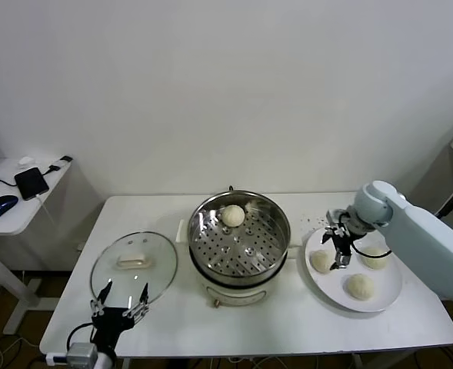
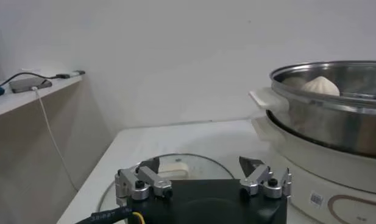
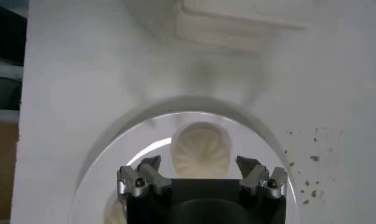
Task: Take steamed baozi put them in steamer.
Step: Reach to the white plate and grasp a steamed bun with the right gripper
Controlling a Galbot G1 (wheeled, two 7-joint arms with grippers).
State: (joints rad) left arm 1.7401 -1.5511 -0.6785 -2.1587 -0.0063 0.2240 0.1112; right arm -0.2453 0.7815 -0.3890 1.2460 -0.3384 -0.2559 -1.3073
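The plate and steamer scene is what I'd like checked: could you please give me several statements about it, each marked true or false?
1. One baozi lies in the steamer. True.
2. The plate holds four baozi. False: three lie on it.
3. The right gripper is open above a baozi on the plate. True.
4. The glass lid covers the steamer. False: it lies on the table beside it.
5. The left gripper holds a baozi. False: it is open and empty, near the lid.
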